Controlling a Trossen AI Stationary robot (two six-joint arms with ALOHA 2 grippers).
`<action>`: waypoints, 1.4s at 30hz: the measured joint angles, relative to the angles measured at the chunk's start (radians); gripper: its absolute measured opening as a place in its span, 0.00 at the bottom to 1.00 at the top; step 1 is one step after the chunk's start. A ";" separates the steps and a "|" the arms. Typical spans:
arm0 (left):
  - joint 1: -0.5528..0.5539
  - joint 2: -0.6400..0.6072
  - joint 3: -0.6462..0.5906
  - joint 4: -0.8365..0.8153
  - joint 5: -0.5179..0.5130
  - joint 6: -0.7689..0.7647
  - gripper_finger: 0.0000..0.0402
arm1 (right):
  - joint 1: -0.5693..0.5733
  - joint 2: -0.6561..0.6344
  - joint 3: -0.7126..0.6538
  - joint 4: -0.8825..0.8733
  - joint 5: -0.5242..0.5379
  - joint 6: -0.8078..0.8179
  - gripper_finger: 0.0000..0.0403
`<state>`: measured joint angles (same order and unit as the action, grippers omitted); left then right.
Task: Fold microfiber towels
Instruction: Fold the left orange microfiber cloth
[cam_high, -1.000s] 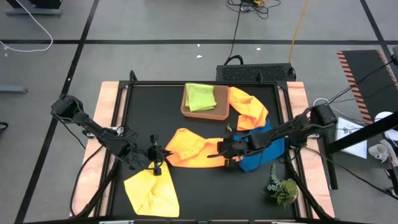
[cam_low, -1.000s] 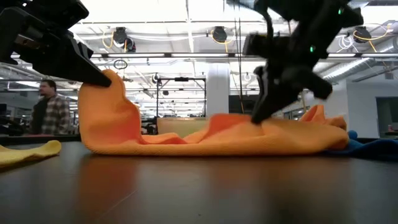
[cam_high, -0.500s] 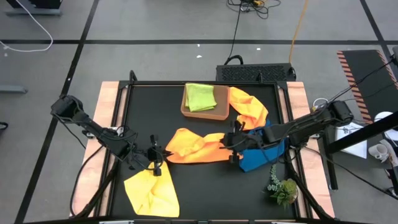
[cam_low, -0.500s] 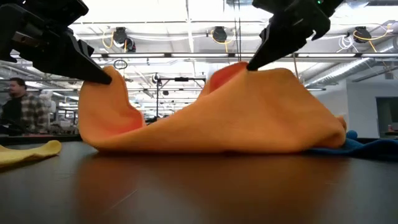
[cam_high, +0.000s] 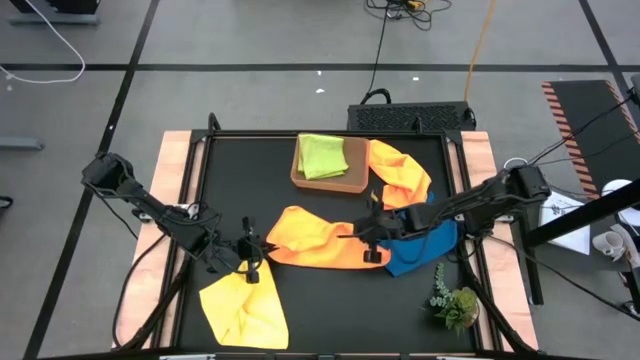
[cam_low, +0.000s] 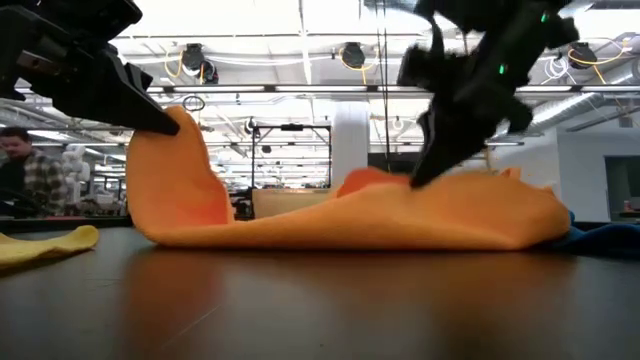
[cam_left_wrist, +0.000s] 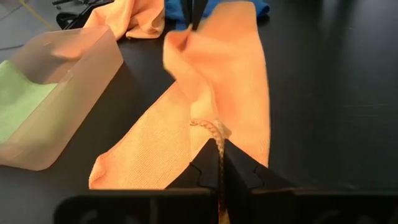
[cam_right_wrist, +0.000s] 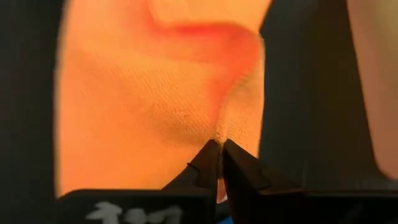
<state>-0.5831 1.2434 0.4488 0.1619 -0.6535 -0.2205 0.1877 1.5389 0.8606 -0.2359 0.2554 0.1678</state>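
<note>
Both grippers pinch the orange towel (cam_high: 315, 238) mid-table: left gripper (cam_high: 262, 245) clamps its left corner, right gripper (cam_high: 362, 240) its back edge.

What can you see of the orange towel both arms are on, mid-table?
The orange towel is soft, finely woven cloth, lying long and rumpled across the black table, its right end over the blue towel. The left pincer is shut on its left corner, held raised; the right pincer pinches its back edge, lower down. The middle sags onto the tabletop.
</note>
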 joint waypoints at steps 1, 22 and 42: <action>0.000 0.000 0.000 0.000 0.000 0.000 0.01 | -0.006 0.015 -0.003 0.003 0.000 0.003 0.05; 0.000 0.000 0.000 -0.008 0.022 -0.022 0.01 | -0.057 0.029 -0.004 0.047 -0.051 -0.007 0.28; 0.000 0.000 0.000 -0.010 0.021 -0.024 0.03 | -0.049 0.153 -0.004 0.145 -0.012 0.075 0.28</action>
<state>-0.5831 1.2434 0.4488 0.1521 -0.6323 -0.2447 0.1383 1.6921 0.8562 -0.0909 0.2438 0.2424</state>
